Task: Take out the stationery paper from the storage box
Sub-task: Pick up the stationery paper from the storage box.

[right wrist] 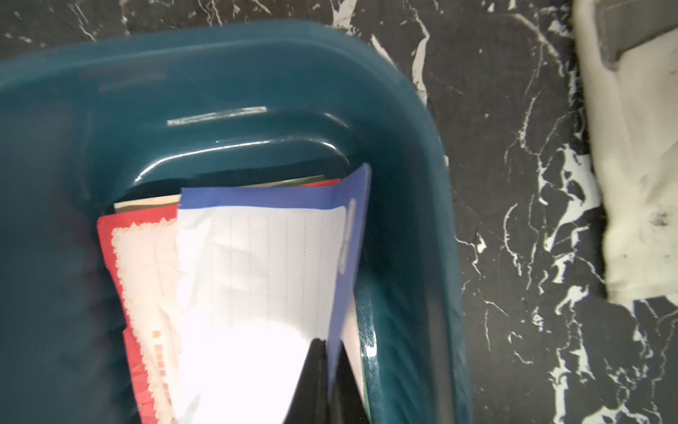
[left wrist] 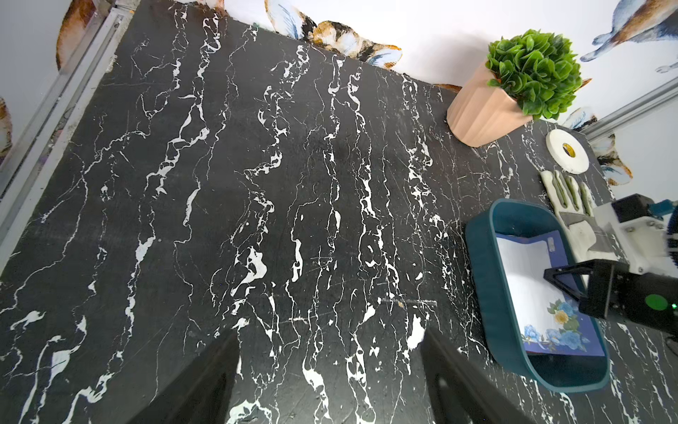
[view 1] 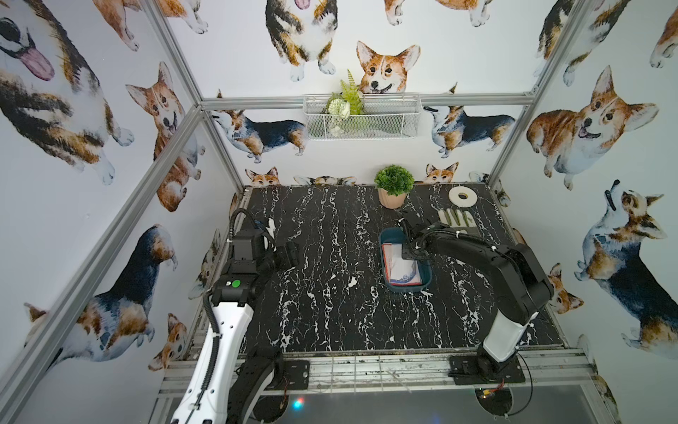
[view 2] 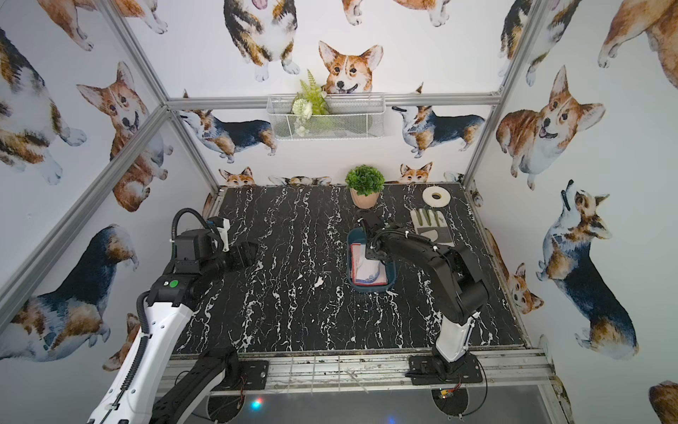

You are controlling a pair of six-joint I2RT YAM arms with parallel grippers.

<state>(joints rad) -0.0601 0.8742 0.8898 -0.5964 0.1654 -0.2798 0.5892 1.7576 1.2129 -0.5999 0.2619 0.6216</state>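
**A:** What's nearest you?

**B:** Your left jaws, at 9 o'clock over the black, white-veined marble bench [view 1: 330, 293]. They gape wide and hold nothing, probably parked out of the way.

**A:** And the paper?

**B:** The thin, limp stationery paper [right wrist: 257, 257], navy-floral sheet on top, lies inside the glossy teal plastic storage box [right wrist: 257, 55] at 3 o'clock. Your right jaws are pinched tight on the sheet's navy edge and curl it upward, likely to peel it free. Beyond, at 1 o'clock, lies a white-and-grey fabric glove [view 1: 455, 218].

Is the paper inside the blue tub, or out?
Inside: the stationery paper lies in the storage box, its top sheet's blue edge bent up in the shut right gripper.
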